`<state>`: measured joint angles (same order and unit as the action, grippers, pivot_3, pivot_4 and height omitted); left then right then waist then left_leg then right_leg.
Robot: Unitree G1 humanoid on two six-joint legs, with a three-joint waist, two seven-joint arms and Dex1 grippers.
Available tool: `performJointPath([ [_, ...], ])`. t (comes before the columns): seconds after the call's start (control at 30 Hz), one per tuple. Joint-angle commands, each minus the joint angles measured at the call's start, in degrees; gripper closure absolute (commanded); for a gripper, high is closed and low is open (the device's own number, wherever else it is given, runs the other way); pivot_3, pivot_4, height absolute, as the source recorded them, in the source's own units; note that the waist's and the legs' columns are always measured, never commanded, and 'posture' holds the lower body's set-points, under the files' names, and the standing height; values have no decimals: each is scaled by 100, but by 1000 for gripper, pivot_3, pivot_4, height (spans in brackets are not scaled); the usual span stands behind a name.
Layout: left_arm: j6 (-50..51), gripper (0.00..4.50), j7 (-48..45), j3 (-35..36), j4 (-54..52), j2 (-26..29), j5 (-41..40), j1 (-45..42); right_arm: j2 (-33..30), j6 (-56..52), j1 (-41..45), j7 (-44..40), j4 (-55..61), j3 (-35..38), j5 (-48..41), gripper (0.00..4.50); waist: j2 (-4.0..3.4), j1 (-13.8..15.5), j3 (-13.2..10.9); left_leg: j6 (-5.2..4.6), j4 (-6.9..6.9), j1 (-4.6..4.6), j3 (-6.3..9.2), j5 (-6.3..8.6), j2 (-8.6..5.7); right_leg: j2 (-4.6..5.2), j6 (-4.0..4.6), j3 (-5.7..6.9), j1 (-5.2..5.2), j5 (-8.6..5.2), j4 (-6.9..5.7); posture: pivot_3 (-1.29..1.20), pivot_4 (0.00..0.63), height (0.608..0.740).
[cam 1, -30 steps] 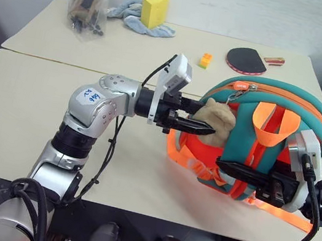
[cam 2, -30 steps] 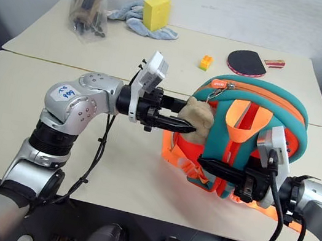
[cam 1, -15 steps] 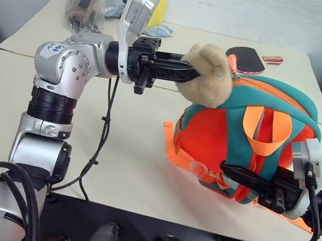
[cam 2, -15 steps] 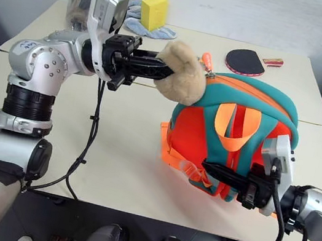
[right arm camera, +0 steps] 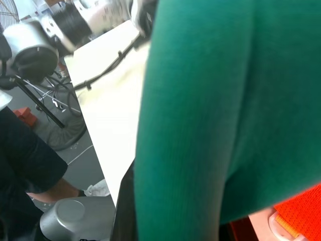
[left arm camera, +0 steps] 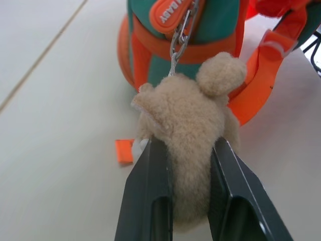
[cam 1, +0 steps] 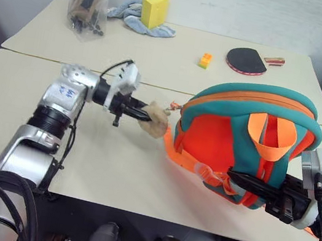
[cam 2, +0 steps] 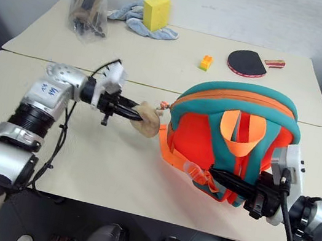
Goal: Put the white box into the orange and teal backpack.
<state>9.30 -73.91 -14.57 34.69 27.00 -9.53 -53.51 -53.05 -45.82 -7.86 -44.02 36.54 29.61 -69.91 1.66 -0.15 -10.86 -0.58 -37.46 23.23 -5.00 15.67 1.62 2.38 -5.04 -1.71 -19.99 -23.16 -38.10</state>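
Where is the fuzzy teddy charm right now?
The tan plush charm is pinched in the left gripper, low over the table, just left of the orange and teal backpack it hangs from.

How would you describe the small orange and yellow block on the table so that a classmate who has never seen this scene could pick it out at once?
Start from the orange and teal backpack, the largest thing on the pale table. Look beyond it to the far tabletop, where a red table tennis paddle lies. The small block sits just left of the paddle, alone; it is far smaller than the yellow sponge at the back and is orange with yellow.
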Motion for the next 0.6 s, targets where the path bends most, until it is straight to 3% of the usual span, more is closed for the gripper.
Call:
performJointPath([
  [0.03,-253,3968,398,-299,-94,-267,475,340,112,167,145,138,32,-20,124,4500,1,-2,0,-1,-1,0,0,0,0,0,0,0,0,0,-1,0,150,740],
  [0.2,-657,3968,756,-516,-91,-421,949,562,173,213,209,180,32,-60,264,4500,-11,36,16,-5,-6,-23,5,3,-1,2,0,6,30,0,1,0,150,740],
  [0.3,-314,3968,647,-299,-182,-376,724,495,218,217,148,224,42,-44,392,4500,-8,40,20,-14,-12,-30,13,8,-4,4,-5,12,49,3,9,0,150,740],
  [0.33,-143,3973,542,-197,-252,-341,573,477,210,170,122,243,15,-38,405,4190,-8,32,20,-17,-14,-30,13,10,-4,5,-7,12,50,4,9,0,150,740],
  [0.43,1024,3143,-189,293,-789,-36,-303,441,-29,80,-110,2,-138,201,641,3305,-8,-3,20,-17,-12,-23,13,10,-4,5,-7,13,43,4,9,0,150,740],
  [0.6,2285,1489,-1046,883,-1581,879,-1221,432,-535,-32,-889,-1033,-749,1610,990,1532,-12,-28,17,-4,5,-3,13,3,-1,-2,-6,14,17,3,10,0,150,740],
])
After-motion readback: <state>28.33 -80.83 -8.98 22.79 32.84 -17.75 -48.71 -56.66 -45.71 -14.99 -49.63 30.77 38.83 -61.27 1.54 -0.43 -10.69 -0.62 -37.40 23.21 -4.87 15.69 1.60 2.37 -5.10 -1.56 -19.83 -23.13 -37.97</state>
